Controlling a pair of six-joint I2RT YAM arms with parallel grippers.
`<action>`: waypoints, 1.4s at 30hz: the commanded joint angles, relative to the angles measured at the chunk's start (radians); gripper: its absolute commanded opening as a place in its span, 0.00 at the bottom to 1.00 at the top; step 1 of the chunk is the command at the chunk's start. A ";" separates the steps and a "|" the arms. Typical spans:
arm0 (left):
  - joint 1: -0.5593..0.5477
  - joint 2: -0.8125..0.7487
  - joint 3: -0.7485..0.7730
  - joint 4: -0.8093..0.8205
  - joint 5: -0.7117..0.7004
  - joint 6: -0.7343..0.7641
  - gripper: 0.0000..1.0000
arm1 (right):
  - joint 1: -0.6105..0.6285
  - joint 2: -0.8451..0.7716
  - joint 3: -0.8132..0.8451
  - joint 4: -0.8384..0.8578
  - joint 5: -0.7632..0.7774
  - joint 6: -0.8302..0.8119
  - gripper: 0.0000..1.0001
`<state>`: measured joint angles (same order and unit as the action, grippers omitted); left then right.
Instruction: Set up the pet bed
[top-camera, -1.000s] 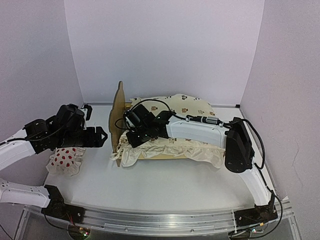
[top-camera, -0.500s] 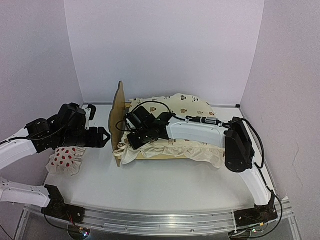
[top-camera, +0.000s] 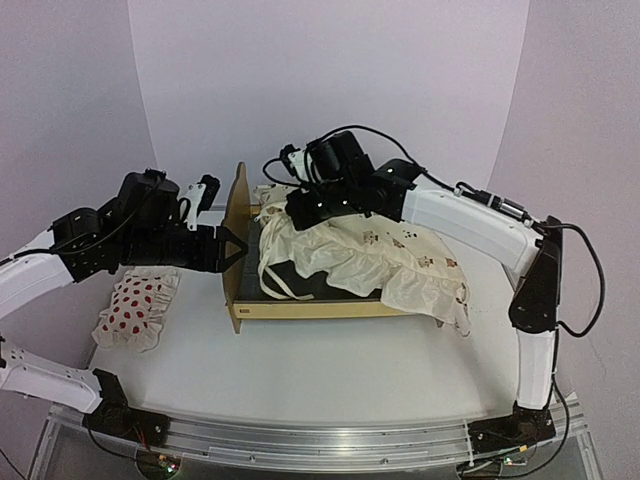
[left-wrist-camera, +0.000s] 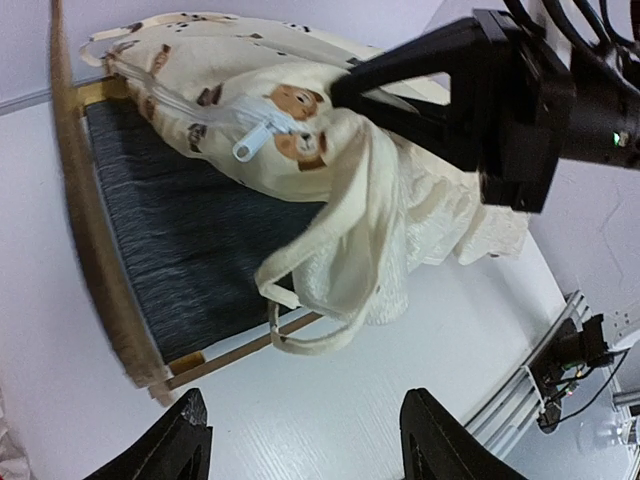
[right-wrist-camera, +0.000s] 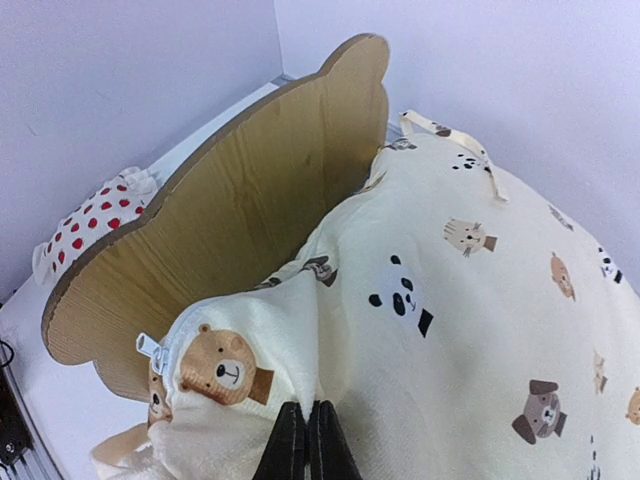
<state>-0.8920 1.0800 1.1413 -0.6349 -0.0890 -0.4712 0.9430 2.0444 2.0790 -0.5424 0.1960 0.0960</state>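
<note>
- While clamped on a fold of the cream cushion (right-wrist-camera: 460, 300) beside its zip pull (right-wrist-camera: 148, 345): right pincer (right-wrist-camera: 305, 440), tips tight together with cloth pinched between.
- Holding that end of the cushion up above the pet bed (top-camera: 290, 311), close to the bear-ear headboard (top-camera: 237, 215).
- Rest of the cushion draped down across the far and right parts of the bed, with the ruffled edge spilling past the right end onto the white counter (top-camera: 330, 370).
- Pet bed upright on its legs around mid-counter, headboard to the left, dark grey base (left-wrist-camera: 170, 230) showing bare in the stretch nearest the headboard.
- Loose tie strap (left-wrist-camera: 290, 268) dangling from the held-up corner, looped down over the front rail.
- Left pincer (left-wrist-camera: 310, 450) spread wide and gripping nothing, poised near the headboard; touching it or not, cannot tell.
- Small white pillow with red spots (top-camera: 135, 310) flat on the counter at far left, apart from the bed, beneath the left arm.
</note>
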 joint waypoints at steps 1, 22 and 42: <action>-0.072 0.074 0.109 0.032 -0.017 0.052 0.65 | -0.026 -0.086 -0.049 0.015 0.014 -0.035 0.00; -0.096 0.351 0.197 0.124 -0.146 0.118 0.39 | -0.122 -0.285 -0.276 0.064 0.014 -0.045 0.00; -0.096 0.536 0.224 0.317 -0.098 0.156 0.34 | -0.126 -0.334 -0.346 0.084 0.012 -0.048 0.00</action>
<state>-0.9874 1.6088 1.3104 -0.3970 -0.1738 -0.3372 0.8288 1.7747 1.7468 -0.4786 0.1940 0.0542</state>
